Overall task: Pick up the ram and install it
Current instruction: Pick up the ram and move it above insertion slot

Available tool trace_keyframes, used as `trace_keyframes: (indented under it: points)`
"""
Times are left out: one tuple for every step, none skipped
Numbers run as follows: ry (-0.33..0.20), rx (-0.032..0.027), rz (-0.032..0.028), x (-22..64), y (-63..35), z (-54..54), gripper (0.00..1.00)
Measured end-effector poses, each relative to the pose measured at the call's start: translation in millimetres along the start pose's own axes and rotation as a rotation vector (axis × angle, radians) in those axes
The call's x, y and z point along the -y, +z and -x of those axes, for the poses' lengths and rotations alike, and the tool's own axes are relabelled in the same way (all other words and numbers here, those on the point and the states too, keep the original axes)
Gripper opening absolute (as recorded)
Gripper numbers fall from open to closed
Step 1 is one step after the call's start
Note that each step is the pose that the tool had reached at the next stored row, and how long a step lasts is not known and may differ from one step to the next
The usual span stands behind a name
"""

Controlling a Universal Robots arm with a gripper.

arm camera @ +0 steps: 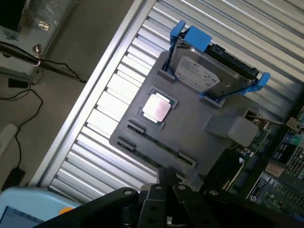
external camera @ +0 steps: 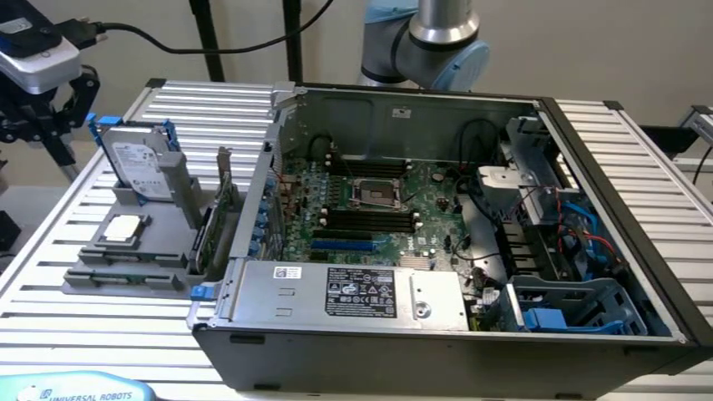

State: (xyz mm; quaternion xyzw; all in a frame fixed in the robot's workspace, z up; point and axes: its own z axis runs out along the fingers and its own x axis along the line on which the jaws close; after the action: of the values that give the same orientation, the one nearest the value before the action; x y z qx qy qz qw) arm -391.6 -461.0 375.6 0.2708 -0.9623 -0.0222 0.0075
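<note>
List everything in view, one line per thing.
ram: two, green, on edge in the holder's slots
hard drive: one, silver in blue carrier, upright on holder
processor chip: one, silver, flat on holder
holder: one, grey, table, exterior view's left
expansion card: one, green, upright between holder and case
case: one, black, open, mid-table
motherboard: one, green, inside case
power supply: one, silver, inside case
table: one, silver slats
arm: one, silver-blue, behind case
gripper: one, black, shut, above holder near ram

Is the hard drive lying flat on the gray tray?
No, the hard drive stands on edge in a slot of the gray tray, with blue rails along its sides.
</note>
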Motion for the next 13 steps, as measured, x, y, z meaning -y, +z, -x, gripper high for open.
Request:
trace_keyframes:
  points:
    - [-0.020,-0.0008,0.0000,0.0,0.0,0.0,0.11]
    - [-0.037,-0.0017,-0.0001,0.0,0.0,0.0,0.11]
    - [-0.055,-0.0026,-0.0001,0.0,0.0,0.0,0.11]
    - [-0.073,-0.0034,-0.0002,0.0,0.1,0.0,0.11]
    - [-0.091,-0.0042,-0.0002,0.0,0.1,0.0,0.11]
    - [-0.109,-0.0051,-0.0002,0.0,0.1,0.0,0.11]
    - [-0.127,-0.0059,-0.0002,0.0,0.1,0.0,0.11]
    - [-0.146,-0.0068,-0.0003,0.0,0.1,0.0,0.11]
    - [-0.164,-0.0076,-0.0004,0.0,0.1,0.0,0.11]
    - [-0.182,-0.0085,-0.0004,0.1,0.1,0.0,0.11]
    - [-0.201,-0.0094,-0.0005,0.0,0.1,0.0,0.11]
    - [-0.219,-0.0102,-0.0005,0.1,0.2,0.0,0.11]
    - [-0.237,-0.0111,-0.0006,0.1,0.2,0.0,0.11]
